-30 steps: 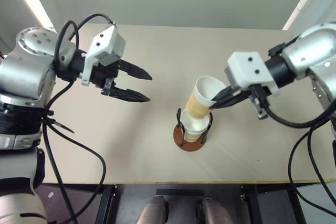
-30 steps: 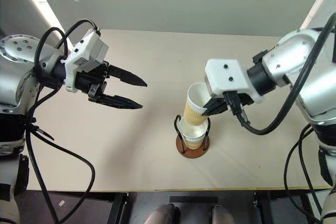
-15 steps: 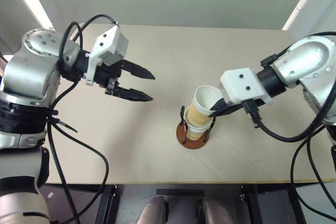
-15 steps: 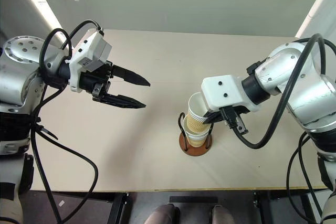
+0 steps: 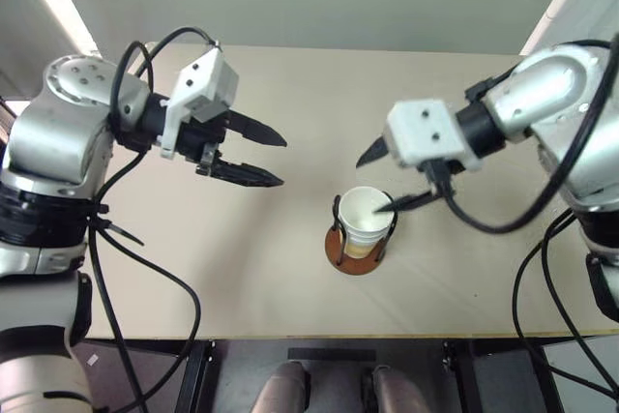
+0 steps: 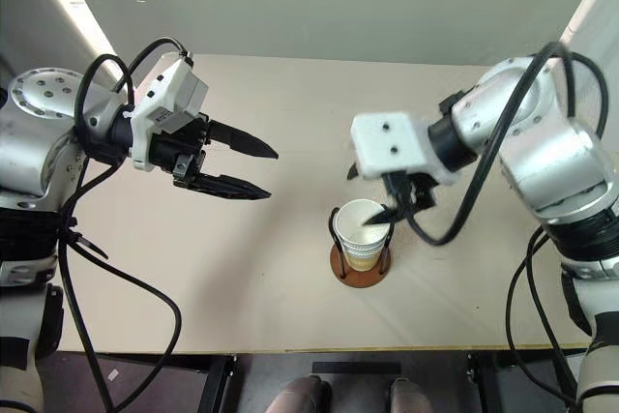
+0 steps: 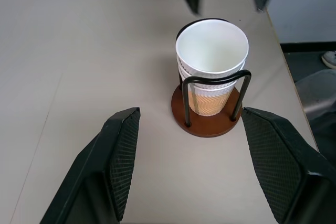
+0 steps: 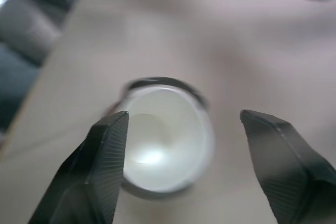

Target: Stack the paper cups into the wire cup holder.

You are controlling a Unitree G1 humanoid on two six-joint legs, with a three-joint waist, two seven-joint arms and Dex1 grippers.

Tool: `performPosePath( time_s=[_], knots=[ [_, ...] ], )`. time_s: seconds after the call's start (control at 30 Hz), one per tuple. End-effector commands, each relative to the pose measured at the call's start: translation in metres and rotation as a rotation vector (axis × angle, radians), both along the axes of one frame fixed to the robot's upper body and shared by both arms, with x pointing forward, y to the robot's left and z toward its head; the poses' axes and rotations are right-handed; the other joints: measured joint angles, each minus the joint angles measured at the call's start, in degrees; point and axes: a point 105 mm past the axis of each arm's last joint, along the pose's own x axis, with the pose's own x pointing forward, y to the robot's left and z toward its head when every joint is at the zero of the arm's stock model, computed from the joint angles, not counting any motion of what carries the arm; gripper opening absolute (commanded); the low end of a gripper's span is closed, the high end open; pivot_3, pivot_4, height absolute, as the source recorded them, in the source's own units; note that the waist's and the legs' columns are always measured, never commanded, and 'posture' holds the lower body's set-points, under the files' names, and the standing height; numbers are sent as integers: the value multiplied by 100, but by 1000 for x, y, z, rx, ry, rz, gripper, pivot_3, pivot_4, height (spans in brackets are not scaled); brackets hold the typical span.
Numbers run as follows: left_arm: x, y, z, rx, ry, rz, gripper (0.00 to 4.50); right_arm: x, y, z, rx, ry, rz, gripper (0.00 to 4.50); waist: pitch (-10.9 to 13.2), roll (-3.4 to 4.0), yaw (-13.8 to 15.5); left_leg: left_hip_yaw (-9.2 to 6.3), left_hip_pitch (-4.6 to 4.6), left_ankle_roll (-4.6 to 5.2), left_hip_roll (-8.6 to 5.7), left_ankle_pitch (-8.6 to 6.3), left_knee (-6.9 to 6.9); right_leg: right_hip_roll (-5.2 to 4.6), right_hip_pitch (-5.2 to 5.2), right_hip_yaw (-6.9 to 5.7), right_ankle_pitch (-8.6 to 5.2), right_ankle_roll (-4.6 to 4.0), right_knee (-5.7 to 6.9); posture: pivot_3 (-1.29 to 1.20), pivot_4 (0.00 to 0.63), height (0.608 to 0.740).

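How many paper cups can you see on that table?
2 for sure: the paper cups sit nested in the wire cup holder, two rims showing. Another could be hidden inside the stack.

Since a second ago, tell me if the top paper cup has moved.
Yes. The top paper cup has dropped from its tilted perch above the wire cup holder to sit upright, nested in it; the right gripper has let go, jaws open.

Paper cups (image 7: 212,56) nested upright in wire cup holder (image 7: 207,120), white rolled rims stacked close at top, tan-yellow zigzag wall showing lower down, white insides. Holder: reddish-brown round base, thin black wire loops up abt to rim level, sits on table nr front edge
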Motion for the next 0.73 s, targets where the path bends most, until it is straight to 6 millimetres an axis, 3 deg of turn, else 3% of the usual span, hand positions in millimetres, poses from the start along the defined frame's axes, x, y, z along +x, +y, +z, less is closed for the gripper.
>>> performPosePath(
  time_s=[0.03, 0.23, 0.43, 0.6, 0.73],
  knots=[
    [4, 3, 10, -59, -41, 63, 3313, 11, -17, 24, 165, -12, -131, 3310, 0, 0, -1, 0, 0, 0, 0, 0, -2, 0, 0, 0, 0, 0, 0, 0, 150, 740],
    [17, 17, 4, -142, -45, 217, 3313, 37, -44, 23, 418, 71, -345, 3310, 0, 0, -7, 3, 2, -3, 2, 2, -5, 1, -2, 1, 0, 0, 2, 0, 150, 740],
    [30, 40, -1, -282, -40, 400, 3313, 79, -86, -6, 695, 184, -614, 3310, 0, 0, 3, 4, 4, -7, 0, 4, -2, 1, -3, 1, 0, 1, 6, 0, 150, 740],
    [47, 69, -7, -404, -132, 607, 3313, 97, -110, -34, 763, 203, -769, 3310, 0, 0, 22, 5, 4, -9, -1, 5, -2, 2, -5, 1, 0, 1, 10, 0, 150, 740],
    [55, 91, -18, -436, -174, 772, 3313, 105, -125, -38, 826, 108, -834, 3310, 0, 0, 24, 7, 6, -11, -2, 6, 0, 2, -5, 2, 1, 1, 13, 0, 150, 740]
  ],
)
